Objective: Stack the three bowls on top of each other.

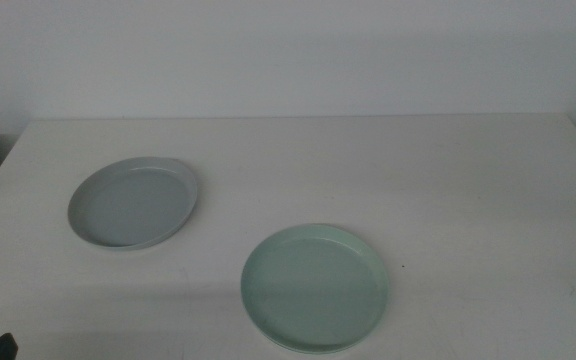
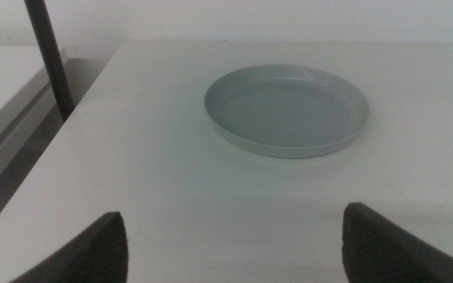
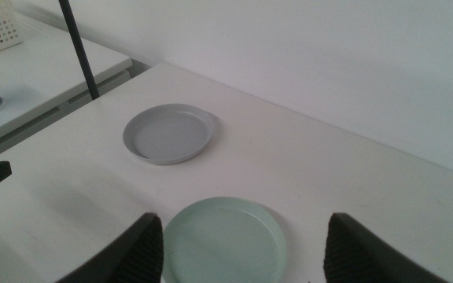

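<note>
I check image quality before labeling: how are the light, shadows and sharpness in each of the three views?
Middle view: dim, flat light, soft focus; the grey-blue bowl and mint green bowl cast only faint shadows. Left wrist view: small glare on the grey-blue bowl's far rim, the open left gripper blurred. Right wrist view: brighter and sharper; the open right gripper is blurred.

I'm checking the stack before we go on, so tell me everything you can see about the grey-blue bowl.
The grey-blue bowl is a shallow, round, plate-like dish with a low rim, smooth and plastic-looking. It sits upright and empty at the table's left side, farther back than the mint green bowl, which lies apart from it. A pale rim edge peeks out along its far right side, so it seems to rest in another dish, likely the white bowl. No tool touches it; the left tool is open, with the bowl beyond its jaws.
</note>
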You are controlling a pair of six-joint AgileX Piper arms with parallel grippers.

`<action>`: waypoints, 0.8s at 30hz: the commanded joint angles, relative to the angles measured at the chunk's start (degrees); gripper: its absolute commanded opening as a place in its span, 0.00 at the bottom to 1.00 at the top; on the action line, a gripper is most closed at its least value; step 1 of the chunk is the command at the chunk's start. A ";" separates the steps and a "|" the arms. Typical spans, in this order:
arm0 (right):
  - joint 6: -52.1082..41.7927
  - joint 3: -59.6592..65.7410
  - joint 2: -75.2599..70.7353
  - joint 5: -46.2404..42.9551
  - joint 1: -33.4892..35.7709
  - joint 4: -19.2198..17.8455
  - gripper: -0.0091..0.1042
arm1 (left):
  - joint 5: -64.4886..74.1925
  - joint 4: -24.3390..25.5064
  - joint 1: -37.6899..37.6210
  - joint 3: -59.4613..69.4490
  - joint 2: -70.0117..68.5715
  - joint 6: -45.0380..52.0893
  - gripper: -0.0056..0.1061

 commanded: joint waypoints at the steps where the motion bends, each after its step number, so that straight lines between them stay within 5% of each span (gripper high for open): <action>1: -0.86 -1.29 0.50 -3.78 0.07 0.49 0.54 | -4.56 -0.16 0.42 -0.23 -0.73 -0.68 0.92; 12: -0.86 -1.29 0.50 -3.78 0.07 0.49 0.54 | -4.59 -2.26 8.32 -8.51 11.94 -3.36 0.92; 24: -0.86 -1.29 0.50 -3.78 0.07 0.49 0.54 | 13.88 -3.88 8.32 -42.77 45.56 -3.25 0.92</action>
